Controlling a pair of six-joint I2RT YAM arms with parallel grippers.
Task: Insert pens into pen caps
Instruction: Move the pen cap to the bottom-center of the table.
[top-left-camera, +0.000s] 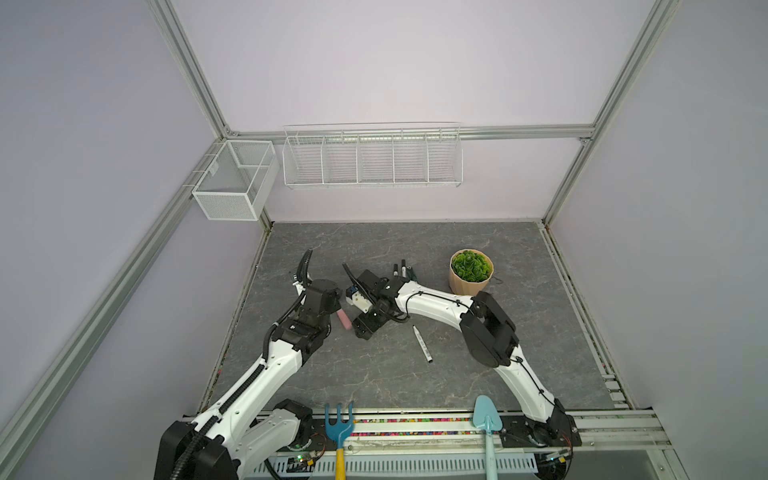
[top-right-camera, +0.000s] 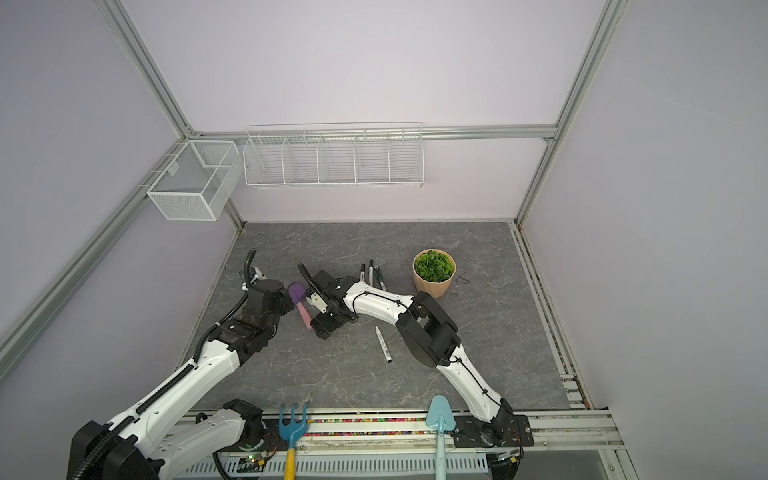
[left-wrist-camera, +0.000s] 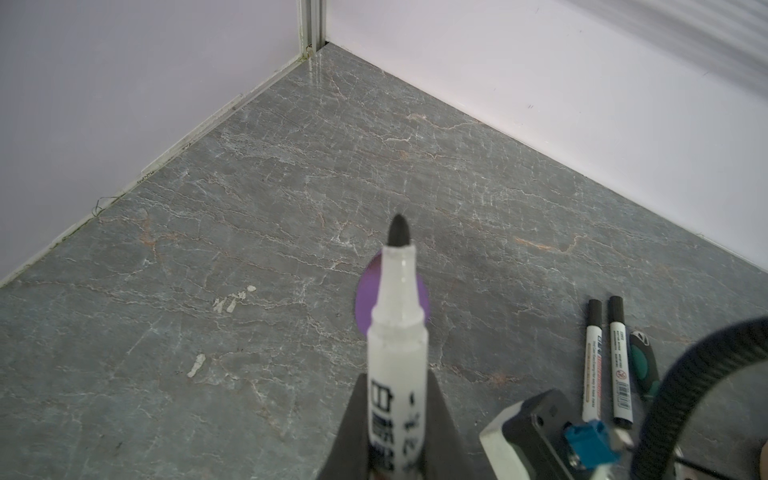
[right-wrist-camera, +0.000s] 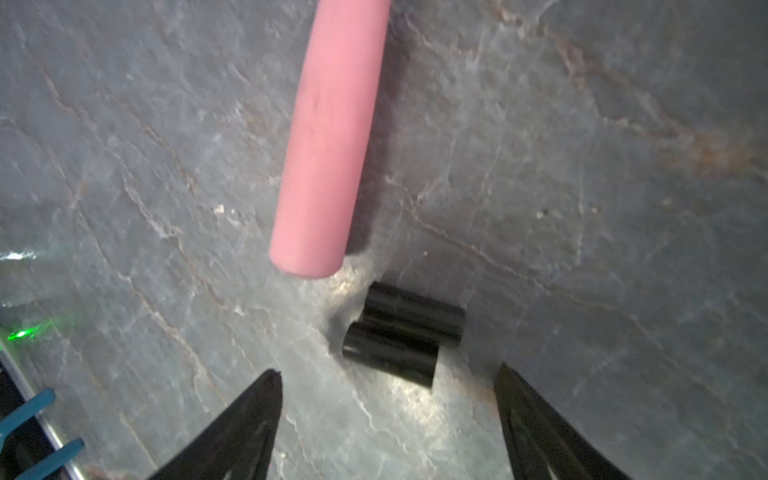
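Pen (left-wrist-camera: 398, 332) sits in my left jaws, which are closed tight on its labelled barrel. Its bare black tip points out over the worktop (left-wrist-camera: 249, 249). Two caps (right-wrist-camera: 411, 318) lie touching side by side on the worktop, just ahead of my right jaws, which stand wide apart and hold nothing. A pink handle (right-wrist-camera: 328, 137) lies just beyond the caps, near them but apart. Two more pens (left-wrist-camera: 592, 361) lie side by side farther back, beside a green-handled tool (left-wrist-camera: 642, 365). A lone pen (top-left-camera: 422, 344) lies near my right arm. The worktop is grey, veined like marble, with a few pale scuffs. A plant (top-left-camera: 471, 270) stands at the right rear, and a rake (top-left-camera: 339, 419) and a spade (top-left-camera: 487, 415) sit at the near edge. Lilac walls in an aluminium frame carry a wire rack (top-left-camera: 372, 156) and a mesh box (top-left-camera: 235, 178).
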